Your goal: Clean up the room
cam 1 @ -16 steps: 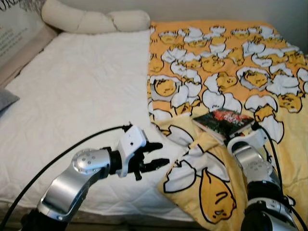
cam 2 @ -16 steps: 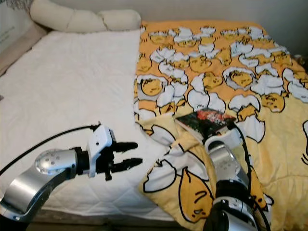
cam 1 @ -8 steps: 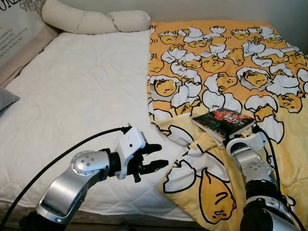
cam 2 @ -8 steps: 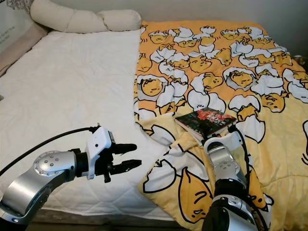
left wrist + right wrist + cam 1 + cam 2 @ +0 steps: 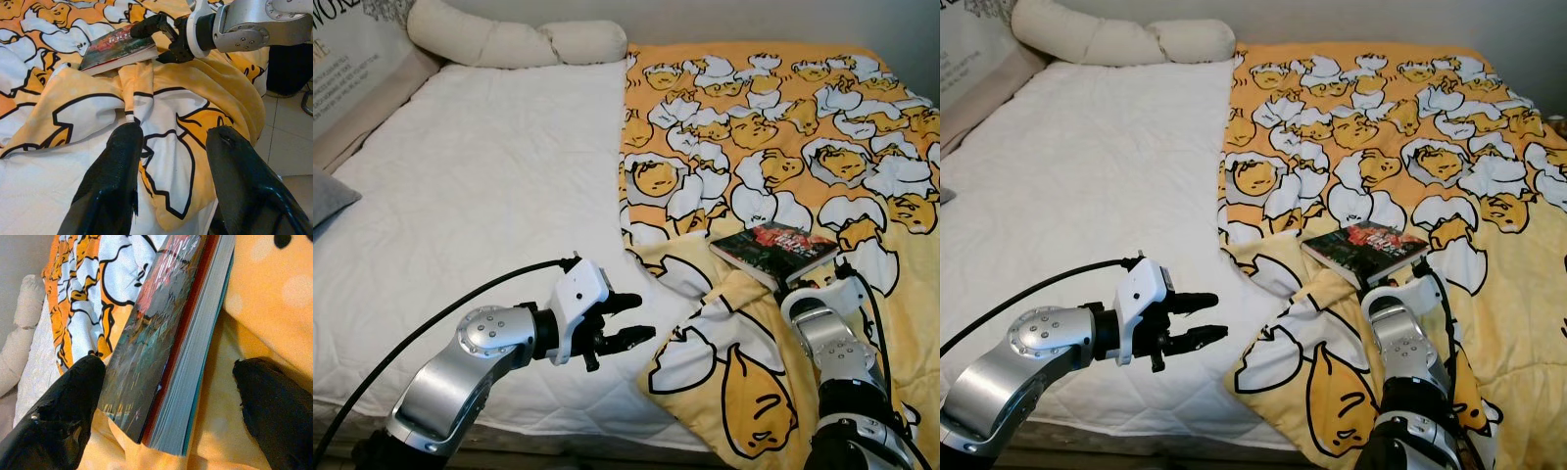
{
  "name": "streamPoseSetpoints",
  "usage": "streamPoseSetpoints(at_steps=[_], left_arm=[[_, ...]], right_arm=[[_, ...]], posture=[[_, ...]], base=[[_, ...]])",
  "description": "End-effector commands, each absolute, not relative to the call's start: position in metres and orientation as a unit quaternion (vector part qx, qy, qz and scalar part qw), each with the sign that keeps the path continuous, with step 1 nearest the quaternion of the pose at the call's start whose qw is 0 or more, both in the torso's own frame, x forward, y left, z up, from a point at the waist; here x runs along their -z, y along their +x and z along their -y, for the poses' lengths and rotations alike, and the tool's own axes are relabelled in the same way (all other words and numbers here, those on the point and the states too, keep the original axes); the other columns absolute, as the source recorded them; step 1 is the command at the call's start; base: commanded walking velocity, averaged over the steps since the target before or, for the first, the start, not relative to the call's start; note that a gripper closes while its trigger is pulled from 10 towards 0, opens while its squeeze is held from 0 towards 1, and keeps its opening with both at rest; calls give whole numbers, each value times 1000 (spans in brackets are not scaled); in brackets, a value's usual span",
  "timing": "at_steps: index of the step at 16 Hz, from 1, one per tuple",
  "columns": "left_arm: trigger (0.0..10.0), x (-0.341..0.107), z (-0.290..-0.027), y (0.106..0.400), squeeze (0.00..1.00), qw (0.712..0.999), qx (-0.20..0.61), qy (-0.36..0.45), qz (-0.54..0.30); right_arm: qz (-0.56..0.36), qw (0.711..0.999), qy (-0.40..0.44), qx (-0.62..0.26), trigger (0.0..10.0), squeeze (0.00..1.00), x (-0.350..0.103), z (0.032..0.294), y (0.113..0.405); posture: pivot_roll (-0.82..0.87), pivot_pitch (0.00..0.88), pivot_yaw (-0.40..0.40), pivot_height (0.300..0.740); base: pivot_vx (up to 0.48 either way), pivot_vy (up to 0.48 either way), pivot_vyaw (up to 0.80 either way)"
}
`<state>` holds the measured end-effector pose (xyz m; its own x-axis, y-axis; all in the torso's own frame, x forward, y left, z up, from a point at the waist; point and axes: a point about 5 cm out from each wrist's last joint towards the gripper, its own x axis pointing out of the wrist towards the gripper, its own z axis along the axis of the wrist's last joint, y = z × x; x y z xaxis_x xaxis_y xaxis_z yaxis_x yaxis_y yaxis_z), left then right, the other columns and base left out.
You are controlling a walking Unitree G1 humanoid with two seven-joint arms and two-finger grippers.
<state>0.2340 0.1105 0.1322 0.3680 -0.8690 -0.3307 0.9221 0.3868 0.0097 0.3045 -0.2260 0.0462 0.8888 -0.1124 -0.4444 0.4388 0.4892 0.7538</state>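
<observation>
A dark paperback book (image 5: 771, 245) lies on the yellow egg-print blanket (image 5: 773, 147), beside a rumpled fold. My right gripper (image 5: 166, 396) is open at the book's near corner. One black finger (image 5: 63, 416) is on the cover side and the other finger (image 5: 274, 406) on the page side. In the left wrist view the right gripper (image 5: 149, 44) reaches the book (image 5: 120, 46) from the bed's foot. My left gripper (image 5: 641, 315) hovers open and empty over the white mattress (image 5: 480, 176), just left of the blanket's folded-over edge (image 5: 705, 352).
A long cream pillow (image 5: 519, 44) lies along the far edge of the bed. A grey cushion (image 5: 328, 196) pokes in at the left edge, with a printed board (image 5: 342, 49) behind it. Tiled floor (image 5: 288, 147) lies beyond the bed's near corner.
The camera has shifted a little. My right wrist has moved slightly right and toward me, staying at the book. The left arm and the book have not moved.
</observation>
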Motion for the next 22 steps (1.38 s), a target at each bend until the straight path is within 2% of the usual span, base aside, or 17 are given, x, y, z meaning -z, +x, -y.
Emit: streamPoseSetpoints(at_steps=[1,12,14,15,16,17,18,19,20,21,22], left_arm=[[10000,-138,-108,236,27,820,549,103,-128],[10000,-141,-109,237,20,814,556,108,-129],[10000,-140,-109,235,20,813,557,108,-132],[10000,-140,-109,234,20,812,558,108,-134],[10000,-140,-109,234,20,812,558,108,-134],[10000,-141,-110,234,24,811,558,109,-135],[10000,-141,-110,234,24,811,559,109,-136],[10000,-141,-110,234,24,811,559,110,-137],[10000,-141,-111,233,27,810,559,110,-139],[10000,-141,-111,232,27,810,559,110,-140],[10000,-141,-112,232,24,809,559,111,-141]], right_arm=[[-166,846,483,155,10000,0,-49,224,304],[-127,844,503,138,10000,0,-67,223,340],[-132,842,502,144,9686,0,-66,223,342],[-139,836,507,159,6392,0,-61,225,340],[-140,834,509,163,6392,0,-60,226,340],[-139,829,513,171,4588,0,-58,227,339],[-141,826,516,178,3569,0,-56,228,338],[-141,825,517,180,3451,0,-55,228,338],[-141,824,515,188,1490,0,-53,230,337],[-138,822,518,192,0,0,-53,231,336],[-134,822,519,194,0,0,-53,232,337]], posture=[[75,0,43,740],[96,0,65,740],[98,3,67,740],[105,9,69,740],[106,10,70,740],[109,13,71,740],[112,16,73,740],[112,16,73,740],[116,19,76,740],[118,20,77,740],[122,23,79,740]], base=[[0,0,0],[0,0,0],[0,0,0],[0,0,0],[0,0,0],[0,0,0],[0,0,0],[0,0,0],[0,0,0],[0,0,0],[0,0,0]])
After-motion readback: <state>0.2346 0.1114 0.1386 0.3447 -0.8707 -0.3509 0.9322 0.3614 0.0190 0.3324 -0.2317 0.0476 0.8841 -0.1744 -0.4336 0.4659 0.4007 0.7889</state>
